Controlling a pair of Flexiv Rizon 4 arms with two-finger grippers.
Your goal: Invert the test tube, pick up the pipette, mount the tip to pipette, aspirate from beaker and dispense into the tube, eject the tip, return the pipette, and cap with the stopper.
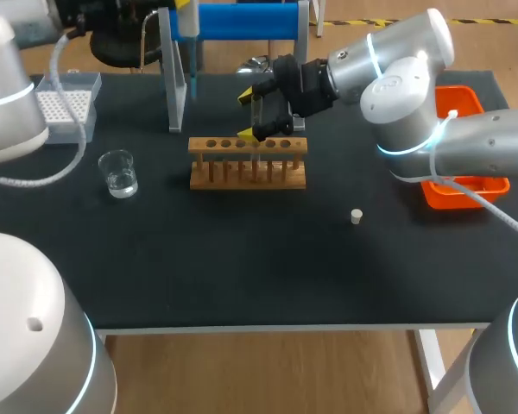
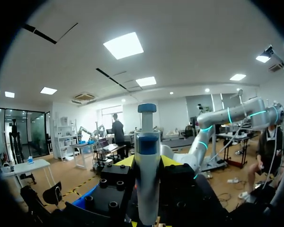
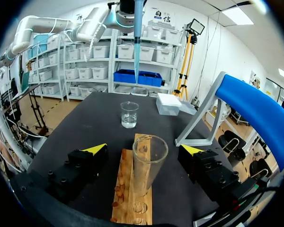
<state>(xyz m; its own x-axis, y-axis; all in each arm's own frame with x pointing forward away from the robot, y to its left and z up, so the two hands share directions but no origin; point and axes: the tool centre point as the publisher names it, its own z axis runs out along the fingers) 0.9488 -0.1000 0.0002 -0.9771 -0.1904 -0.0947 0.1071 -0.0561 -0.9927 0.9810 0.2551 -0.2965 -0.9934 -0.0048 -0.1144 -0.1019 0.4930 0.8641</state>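
Observation:
A clear test tube (image 3: 149, 163) stands mouth up in the wooden rack (image 1: 248, 164). My right gripper (image 3: 144, 150) is open around it, one yellow tip on each side and neither touching the glass; in the head view this gripper (image 1: 250, 115) reaches over the rack from the right. My left gripper (image 2: 146, 163) is shut on the blue and white pipette (image 2: 146, 156), which it holds upright. From the right wrist, the pipette (image 3: 138, 33) with its tip on hangs high above the glass beaker (image 3: 129, 114) of water. The small white stopper (image 1: 356, 216) lies on the mat to the right of the rack.
A tip box (image 1: 65, 105) sits at the back left, with the beaker (image 1: 119, 172) in front of it. The blue pipette stand (image 1: 242, 21) rises behind the rack. An orange bin (image 1: 462, 185) is at the right edge, under my right arm.

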